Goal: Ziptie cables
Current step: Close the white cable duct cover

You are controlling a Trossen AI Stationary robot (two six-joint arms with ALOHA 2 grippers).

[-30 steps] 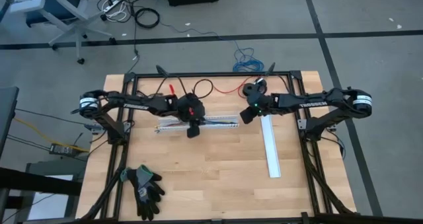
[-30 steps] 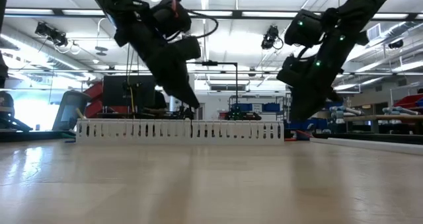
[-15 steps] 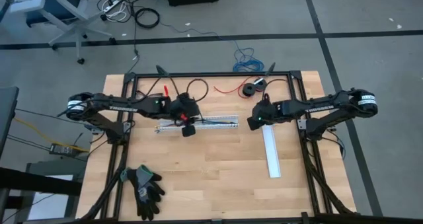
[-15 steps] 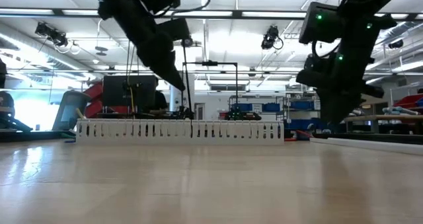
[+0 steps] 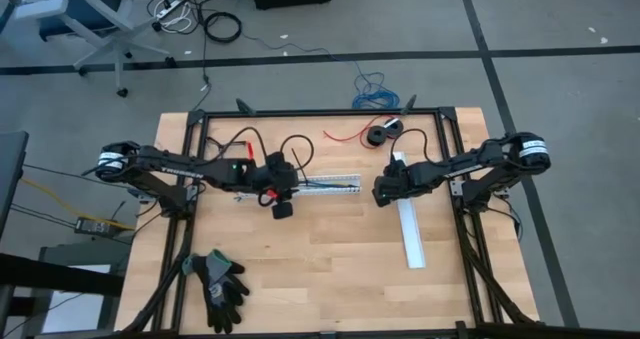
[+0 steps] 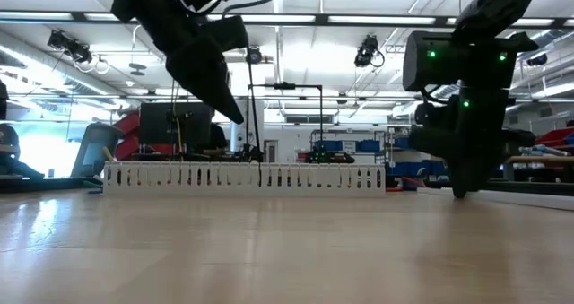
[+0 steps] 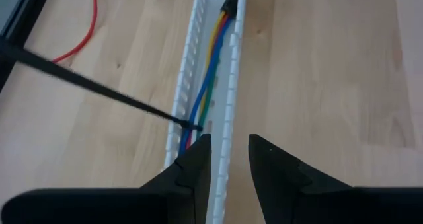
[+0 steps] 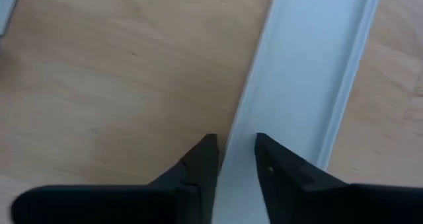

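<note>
The cables, a bundle of yellow, blue, green and red wires, lie inside a white slotted duct. A black ziptie is looped round them, and its long tail slants away over the duct's wall. My left gripper hangs open with a narrow gap above the duct's left part, clear of it. My right gripper points down at the far end of a flat white strip, its fingers a little apart on either side of the strip's long edge. My right gripper comes from above with one finger on each side of the strip's long edge, near the strip's far end. I cannot tell whether the fingers touch it. The strip lies flat on the table.
A pair of black gloves lies at the near left. A red wire with a black round spool sits at the far edge, just inside the black frame rail. Bare wood lies between the duct and the near edge.
My left gripper has risen off the duct and drawn a little toward the table's left and near side. My right gripper has come from beside the spool toward the near edge and down onto the strip's far end, its wrist rolling as it went.
</note>
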